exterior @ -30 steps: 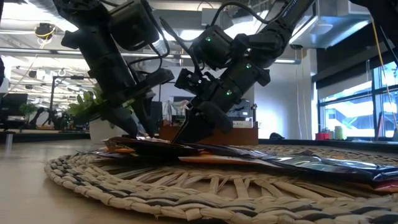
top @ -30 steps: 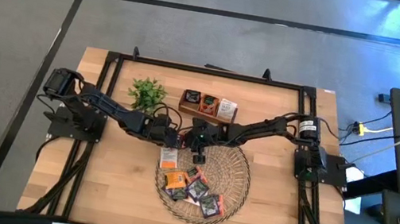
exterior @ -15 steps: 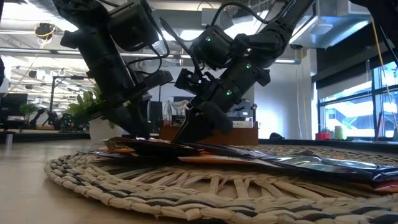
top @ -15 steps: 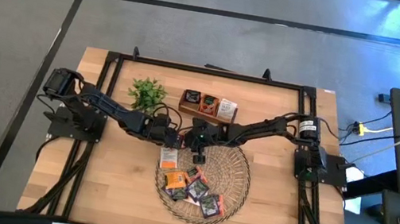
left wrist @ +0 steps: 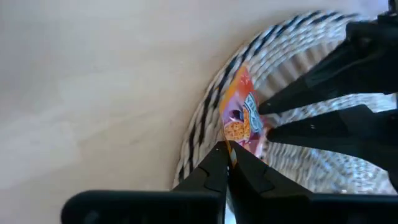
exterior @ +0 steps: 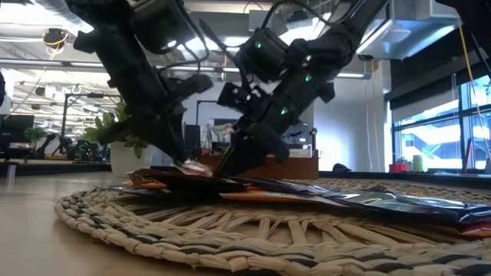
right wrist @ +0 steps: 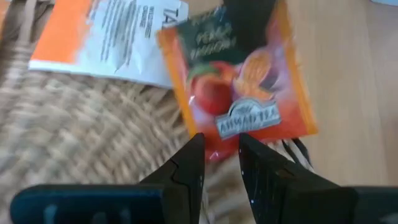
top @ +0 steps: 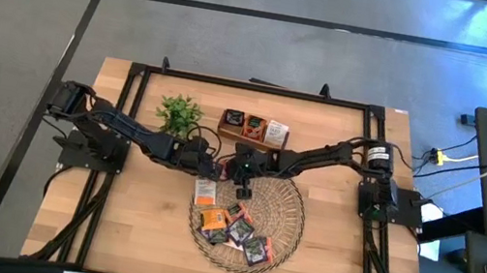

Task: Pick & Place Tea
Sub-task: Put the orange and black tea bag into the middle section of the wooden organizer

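The tea sachets (top: 231, 228) lie in a loose heap on the round woven tray (top: 286, 224), which sits on the wooden table (top: 330, 268) in front of both arms; orange and dark wrappers cluster on the tray's near half, and a white-and-orange sachet (top: 205, 192) rests at its left rim. An orange peach-printed sachet (right wrist: 242, 87) is held up by the left gripper above the tray's edge, partly over the weave and partly over bare wood. The left gripper (left wrist: 227, 163) stands at the tray's left rim with its fingers pressed together on a corner of the peach sachet (left wrist: 240, 122), holding it. The right gripper (right wrist: 219, 163) hovers close to the peach sachet with its fingers slightly parted, a narrow gap between them, holding nothing. In the high view the two grippers meet near the tray's far-left rim, close beside each other. Compared with one second earlier, the left arm's shoulder has swung outward toward the table's left edge, and in the low view the left gripper has risen slightly, with a pale sachet edge (exterior: 192, 165) now showing at its tips. Behind the tray stand the wooden compartment box (top: 254, 128) and the small green plant (top: 179, 112).
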You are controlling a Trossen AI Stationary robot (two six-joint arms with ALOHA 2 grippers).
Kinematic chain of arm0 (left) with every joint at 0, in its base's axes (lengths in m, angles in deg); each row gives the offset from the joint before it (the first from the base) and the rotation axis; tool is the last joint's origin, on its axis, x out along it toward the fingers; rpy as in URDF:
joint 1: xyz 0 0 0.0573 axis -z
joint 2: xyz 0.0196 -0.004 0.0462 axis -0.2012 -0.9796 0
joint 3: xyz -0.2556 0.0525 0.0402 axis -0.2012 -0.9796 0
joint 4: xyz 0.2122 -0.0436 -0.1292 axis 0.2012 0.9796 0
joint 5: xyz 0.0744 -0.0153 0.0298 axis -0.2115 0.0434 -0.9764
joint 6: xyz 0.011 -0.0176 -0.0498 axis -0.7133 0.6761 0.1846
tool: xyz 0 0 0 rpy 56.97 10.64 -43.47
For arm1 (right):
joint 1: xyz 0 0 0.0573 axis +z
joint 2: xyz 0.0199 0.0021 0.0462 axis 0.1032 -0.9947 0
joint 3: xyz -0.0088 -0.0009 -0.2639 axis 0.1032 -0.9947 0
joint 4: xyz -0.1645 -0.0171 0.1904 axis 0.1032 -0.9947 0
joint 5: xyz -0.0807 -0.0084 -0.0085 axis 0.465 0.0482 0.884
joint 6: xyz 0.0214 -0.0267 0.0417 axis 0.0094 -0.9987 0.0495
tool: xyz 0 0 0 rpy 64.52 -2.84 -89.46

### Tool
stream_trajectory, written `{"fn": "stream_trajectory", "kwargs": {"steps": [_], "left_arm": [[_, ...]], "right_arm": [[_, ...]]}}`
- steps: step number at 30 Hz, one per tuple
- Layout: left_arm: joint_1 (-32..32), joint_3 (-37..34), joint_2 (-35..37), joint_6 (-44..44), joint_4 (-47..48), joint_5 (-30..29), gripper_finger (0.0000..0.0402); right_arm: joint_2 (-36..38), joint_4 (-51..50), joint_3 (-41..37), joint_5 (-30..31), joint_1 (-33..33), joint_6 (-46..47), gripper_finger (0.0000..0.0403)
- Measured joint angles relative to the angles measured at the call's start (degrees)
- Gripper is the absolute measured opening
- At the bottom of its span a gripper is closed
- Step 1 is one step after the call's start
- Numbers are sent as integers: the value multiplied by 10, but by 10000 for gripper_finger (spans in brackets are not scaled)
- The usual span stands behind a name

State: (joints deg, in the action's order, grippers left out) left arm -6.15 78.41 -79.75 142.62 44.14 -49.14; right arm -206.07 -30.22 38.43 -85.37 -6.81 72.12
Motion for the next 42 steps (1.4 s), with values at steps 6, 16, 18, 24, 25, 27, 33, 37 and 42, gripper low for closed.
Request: {"fn": "stream_trajectory", "kwargs": {"steps": [6,16,18,24,25,27,33,37,42], "left_arm": [[-1,0,53,-82,51,13,3],[-8,2,143,-277,-15,178,2],[-8,2,149,-287,-11,212,3],[2,24,119,-319,37,269,2],[5,34,110,-327,53,271,2],[9,61,89,-349,86,271,2],[21,142,27,-418,173,279,3],[24,184,-7,-451,230,295,3],[31,203,-25,-495,223,266,3]], "right_arm": [[56,-52,1,9,0,-1,101],[132,-176,2,-3,0,6,101],[135,-180,2,-23,2,35,101],[130,-172,2,-158,3,64,101],[130,-172,2,-170,4,64,101],[130,-168,2,-181,3,64,101],[130,-165,2,-182,5,68,101],[130,-160,2,-181,19,93,101],[126,-120,-3,-181,43,109,101]]}}
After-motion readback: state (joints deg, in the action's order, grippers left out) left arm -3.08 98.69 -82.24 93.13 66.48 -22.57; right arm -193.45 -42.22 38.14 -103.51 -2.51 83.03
